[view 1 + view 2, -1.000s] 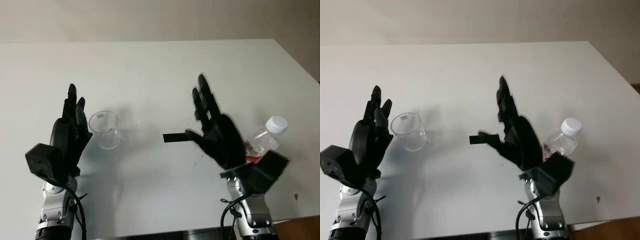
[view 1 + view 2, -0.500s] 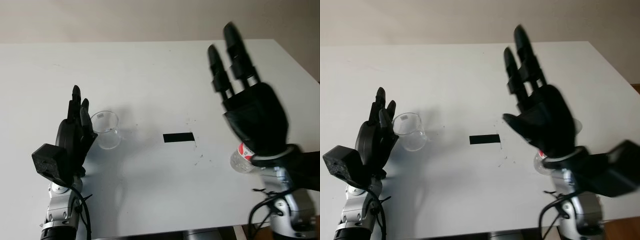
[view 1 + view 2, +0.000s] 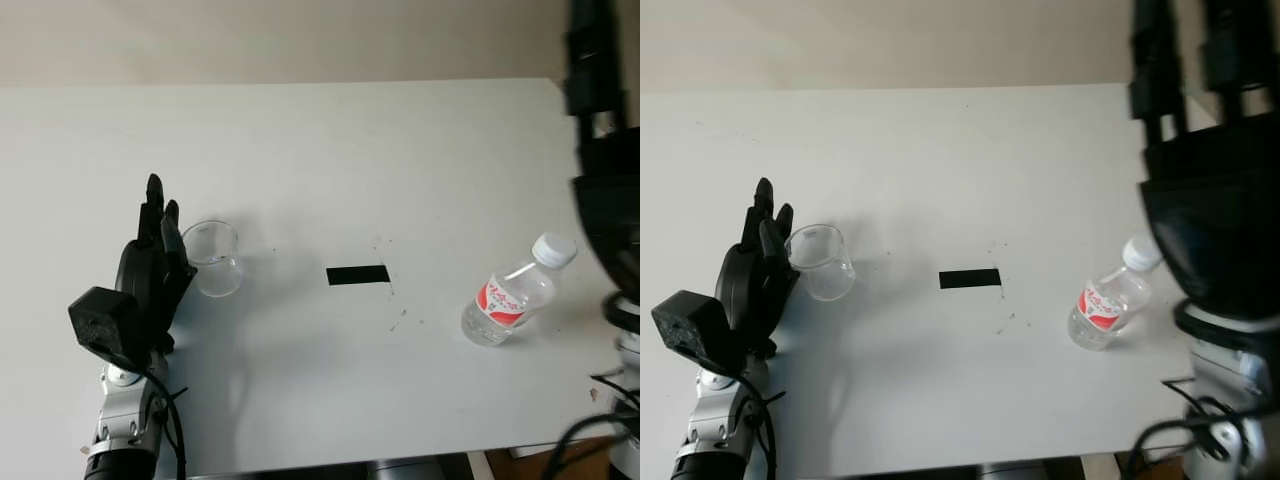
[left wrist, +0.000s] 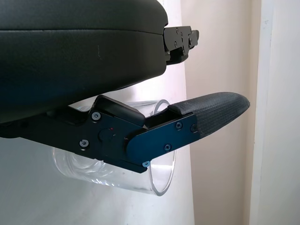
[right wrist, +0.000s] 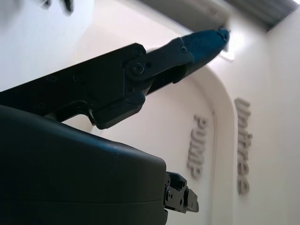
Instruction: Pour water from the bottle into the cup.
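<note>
A white table (image 3: 320,140) runs back to a plain beige wall (image 3: 300,40), and a strip of black tape (image 3: 357,275) lies near its middle, between the clear cup (image 3: 212,258) on the left and the water bottle (image 3: 508,303) standing upright to the right. The left hand (image 3: 152,270) stands just beside the cup, open and holding nothing. The right hand (image 3: 1210,200) is raised high over the table's right edge, well above the bottle, also open and empty

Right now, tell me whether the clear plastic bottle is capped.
Capped: the clear plastic water bottle wears its white screw cap and stands upright, untouched by either hand.
</note>
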Controlling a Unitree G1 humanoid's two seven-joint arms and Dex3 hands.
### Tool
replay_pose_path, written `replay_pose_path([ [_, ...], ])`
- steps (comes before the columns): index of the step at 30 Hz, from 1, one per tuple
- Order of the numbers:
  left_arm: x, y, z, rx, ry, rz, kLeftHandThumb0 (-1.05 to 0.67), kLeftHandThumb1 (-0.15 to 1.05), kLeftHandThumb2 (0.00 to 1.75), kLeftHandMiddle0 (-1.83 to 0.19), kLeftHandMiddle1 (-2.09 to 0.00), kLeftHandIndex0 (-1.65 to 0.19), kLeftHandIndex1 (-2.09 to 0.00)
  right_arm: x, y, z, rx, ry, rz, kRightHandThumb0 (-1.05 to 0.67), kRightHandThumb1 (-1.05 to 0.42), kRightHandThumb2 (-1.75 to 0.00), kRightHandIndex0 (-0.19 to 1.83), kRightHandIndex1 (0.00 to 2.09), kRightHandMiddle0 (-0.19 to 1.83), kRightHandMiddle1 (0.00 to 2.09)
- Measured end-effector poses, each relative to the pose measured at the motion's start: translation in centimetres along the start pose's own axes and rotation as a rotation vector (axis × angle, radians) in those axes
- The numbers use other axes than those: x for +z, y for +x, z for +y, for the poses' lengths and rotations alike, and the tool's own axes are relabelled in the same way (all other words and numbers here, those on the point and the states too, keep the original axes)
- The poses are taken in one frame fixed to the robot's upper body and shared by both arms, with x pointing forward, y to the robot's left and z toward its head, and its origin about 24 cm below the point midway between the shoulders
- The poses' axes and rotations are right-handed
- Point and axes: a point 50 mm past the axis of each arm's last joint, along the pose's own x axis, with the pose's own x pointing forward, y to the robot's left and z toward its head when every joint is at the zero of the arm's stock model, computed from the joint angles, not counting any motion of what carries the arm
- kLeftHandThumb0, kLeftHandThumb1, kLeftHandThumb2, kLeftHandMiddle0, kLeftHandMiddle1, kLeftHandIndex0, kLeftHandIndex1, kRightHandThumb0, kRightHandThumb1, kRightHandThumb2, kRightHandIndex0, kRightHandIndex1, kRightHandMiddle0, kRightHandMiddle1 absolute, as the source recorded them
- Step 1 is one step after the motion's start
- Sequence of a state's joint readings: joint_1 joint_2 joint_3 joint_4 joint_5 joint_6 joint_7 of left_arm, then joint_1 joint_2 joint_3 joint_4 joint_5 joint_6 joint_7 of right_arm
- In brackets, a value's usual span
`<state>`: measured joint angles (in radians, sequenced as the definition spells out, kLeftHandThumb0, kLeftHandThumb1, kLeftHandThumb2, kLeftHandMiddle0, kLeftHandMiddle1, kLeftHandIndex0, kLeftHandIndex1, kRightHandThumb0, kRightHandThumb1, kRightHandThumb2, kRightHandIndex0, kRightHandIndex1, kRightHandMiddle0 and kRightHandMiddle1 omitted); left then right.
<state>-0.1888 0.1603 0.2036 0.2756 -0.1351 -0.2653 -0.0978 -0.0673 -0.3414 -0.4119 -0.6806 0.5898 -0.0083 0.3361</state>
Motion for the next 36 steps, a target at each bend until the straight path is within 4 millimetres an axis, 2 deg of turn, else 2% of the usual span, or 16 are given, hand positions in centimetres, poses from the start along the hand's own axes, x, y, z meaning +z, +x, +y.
replay_pose_path([
  [4, -0.1, 0.0, 0.1, -0.007, 0.002, 0.004, -0.87, 1.05, 0.78, 0.19, -0.21, 0.15, 0.0, 0.4, -1.2, -1.5, -0.026, -0.137, -0.002, -0.76, -0.96, -0.06, -0.19, 0.0, -0.19, 0.0],
  [8, -0.1, 0.0, 0.1, -0.008, 0.002, 0.0, -0.88, 1.05, 0.77, 0.19, -0.22, 0.14, 0.0, 0.2, -1.9, -2.2, -0.036, -0.273, 0.013, -0.82, -1.0, -0.07, -0.19, 0.0, -0.19, 0.0],
  [12, -0.2, 0.0, 0.3, -0.011, 0.001, 0.0, -0.87, 1.05, 0.78, 0.19, -0.22, 0.14, 0.0, -0.7, -2.8, -3.0, -0.071, -0.42, 0.076, -0.87, -0.99, -0.06, -0.19, 0.0, -0.19, 0.0],
  [16, -0.2, 0.0, 0.5, -0.011, 0.004, 0.001, -0.86, 1.05, 0.78, 0.19, -0.22, 0.14, 0.0, -1.9, -3.6, -3.4, -0.096, -0.473, 0.16, -0.82, -0.98, -0.05, -0.19, 0.0, -0.19, 0.0],
  [20, -0.1, 0.0, 0.6, -0.018, 0.005, -0.009, -0.85, 1.05, 0.79, 0.19, -0.22, 0.14, 0.0, -3.7, -4.4, -3.5, -0.097, -0.447, 0.243, -0.75, -0.96, -0.04, -0.19, 0.0, -0.19, 0.0],
  [27, 0.0, 0.0, 0.9, -0.019, 0.01, -0.013, -0.85, 1.05, 0.77, 0.19, -0.21, 0.15, 0.0, -7.1, -5.5, -2.2, -0.084, -0.342, 0.383, -0.85, -0.99, -0.06, -0.19, 0.0, -0.19, 0.0],
  [36, 0.2, 0.0, 1.5, -0.012, 0.012, -0.019, -0.87, 1.05, 0.74, 0.19, -0.25, 0.13, 0.0, -8.9, -5.8, -0.1, -0.028, -0.26, 0.429, -0.86, -1.01, -0.06, -0.19, 0.0, -0.19, 0.0],
])
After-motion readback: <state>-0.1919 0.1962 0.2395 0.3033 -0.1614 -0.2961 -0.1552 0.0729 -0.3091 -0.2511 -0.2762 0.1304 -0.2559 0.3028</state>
